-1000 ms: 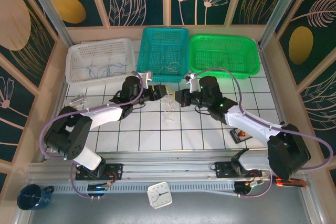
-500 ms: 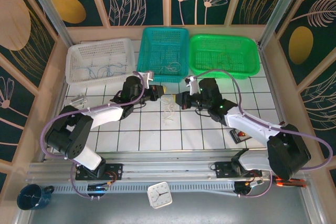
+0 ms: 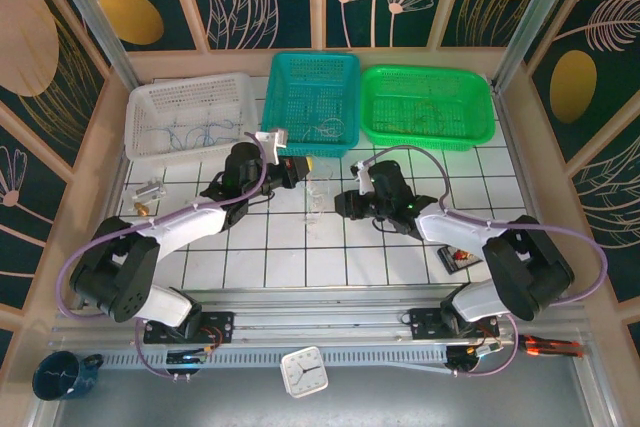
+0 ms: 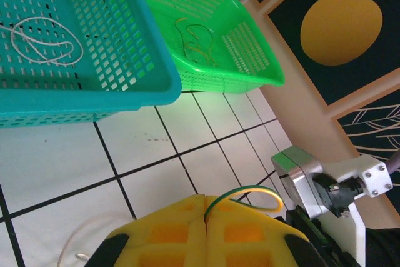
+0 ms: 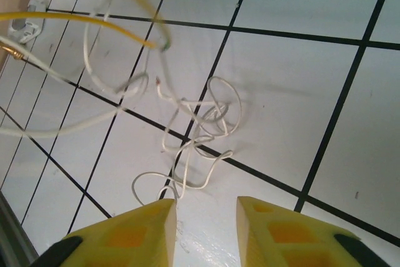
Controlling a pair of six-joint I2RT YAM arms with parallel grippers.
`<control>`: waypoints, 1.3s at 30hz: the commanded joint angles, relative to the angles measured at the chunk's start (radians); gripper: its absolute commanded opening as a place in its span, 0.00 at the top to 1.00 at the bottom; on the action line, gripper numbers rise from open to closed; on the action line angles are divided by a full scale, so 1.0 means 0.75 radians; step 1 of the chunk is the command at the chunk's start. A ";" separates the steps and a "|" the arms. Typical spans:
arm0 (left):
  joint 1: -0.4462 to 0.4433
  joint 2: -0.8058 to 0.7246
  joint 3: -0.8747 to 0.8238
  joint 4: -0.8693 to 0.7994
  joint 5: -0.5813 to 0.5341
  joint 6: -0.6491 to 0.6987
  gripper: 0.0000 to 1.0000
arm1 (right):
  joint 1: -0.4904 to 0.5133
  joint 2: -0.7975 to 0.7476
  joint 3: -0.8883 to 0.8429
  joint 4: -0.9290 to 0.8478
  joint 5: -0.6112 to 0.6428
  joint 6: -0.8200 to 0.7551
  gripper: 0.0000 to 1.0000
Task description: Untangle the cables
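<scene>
Between the two arms, at mid-table just nearer than the teal basket [image 3: 300,87], the cables [image 3: 313,199] are lying as a small pale tangle on the white tiles. The left gripper [image 4: 206,237] is pinching a yellow-green strand [image 4: 247,191] in fully closed fingers. The right gripper [image 5: 206,226] is standing partly apart above the whitish loops [image 5: 194,129], gripping nothing.

If the pinched strand is threading through those loops, pulling is likely tightening the knot or dragging the whole tangle. The thin strand could also be slipping from the pads.

The left wrist view is showing the pinch at the finger seam, which is too fine to make out overhead. The right wrist view is revealing how the whitish loops are crossing.
</scene>
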State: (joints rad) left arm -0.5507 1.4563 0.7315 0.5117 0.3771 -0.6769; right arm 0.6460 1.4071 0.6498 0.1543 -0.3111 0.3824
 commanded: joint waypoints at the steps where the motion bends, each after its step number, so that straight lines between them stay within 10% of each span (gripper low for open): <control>1: 0.001 -0.040 0.001 -0.001 -0.010 0.005 1.00 | 0.009 -0.053 0.027 -0.006 0.053 0.003 0.67; 14: 0.001 -0.042 0.000 0.011 0.017 -0.015 1.00 | 0.010 -0.197 0.114 -0.017 0.182 0.009 0.39; 39: 0.001 -0.154 -0.031 0.091 0.084 -0.126 1.00 | -0.006 0.272 0.146 0.342 0.627 0.248 0.44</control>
State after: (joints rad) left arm -0.5507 1.3750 0.7216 0.5270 0.4160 -0.7490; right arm 0.6476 1.6138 0.7952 0.3828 0.0555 0.5247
